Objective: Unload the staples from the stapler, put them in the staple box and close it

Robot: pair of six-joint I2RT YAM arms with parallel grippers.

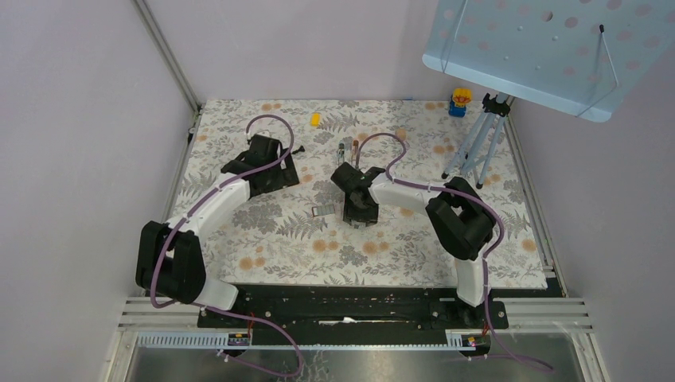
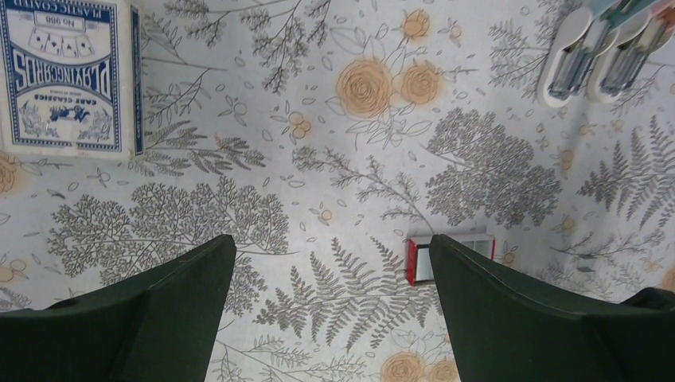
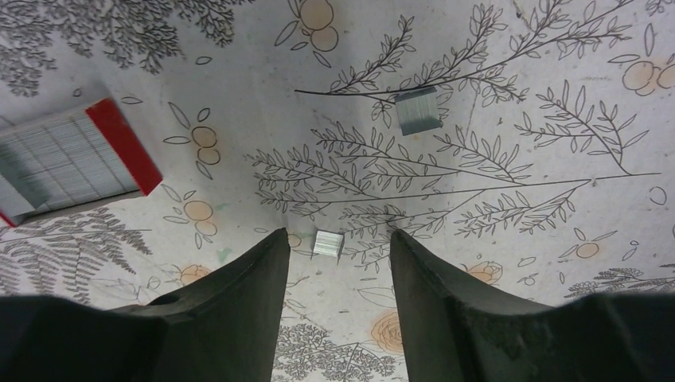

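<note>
Two staple clumps lie loose on the table (image 1: 278, 255). The near clump (image 3: 328, 243) sits low centre in the right wrist view, between the tips of the right gripper (image 3: 338, 239). The far clump (image 3: 418, 110) is higher in that frame. The right fingers stand parted, with table showing on both sides of the near clump, so nothing is pinched. A red-edged box (image 3: 64, 163) of staples lies at the left edge of that view.

The left gripper (image 2: 330, 247) is spread wide and empty. The box shows just inside its right finger, and a card pack (image 2: 68, 76) lies at the upper left.

Two staplers lie farthest off, at the upper right of the left wrist view and just above the right gripper in the top view. They show two rounded white noses side by side, pointing to the lower left. Their long axes run diagonally there, and up and down in the top view.

My read is that staples are already out and being parked by the box. Next, the right gripper should close on the near clump. It should then check the staplers' channels; I cannot tell whether staples remain.
</note>
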